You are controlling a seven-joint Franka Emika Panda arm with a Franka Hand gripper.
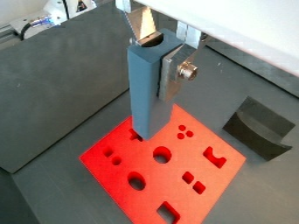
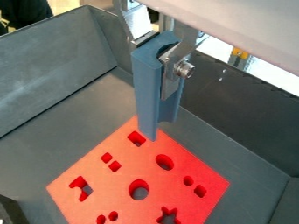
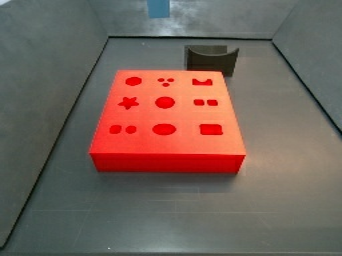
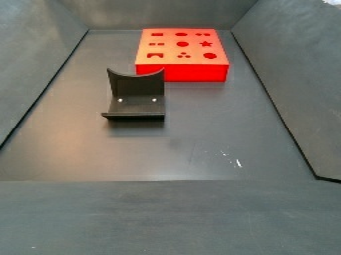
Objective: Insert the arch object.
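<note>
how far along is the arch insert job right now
The blue arch object is already picked up. The small dark grey object with its semicircular notch rests on the floor beside the big red board with shaped holes, not in it. In hand: the gripper hangs over the board in both wrist views; it is holding the blue arch object. Left: line the arch object up with its hole, insert it, let go.

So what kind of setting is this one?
Likely a real test bin: plain grey walls and floor, a red board with shaped holes, and a dark notched object. The pincer hangs above the board; the notched object shows beside it.
</note>
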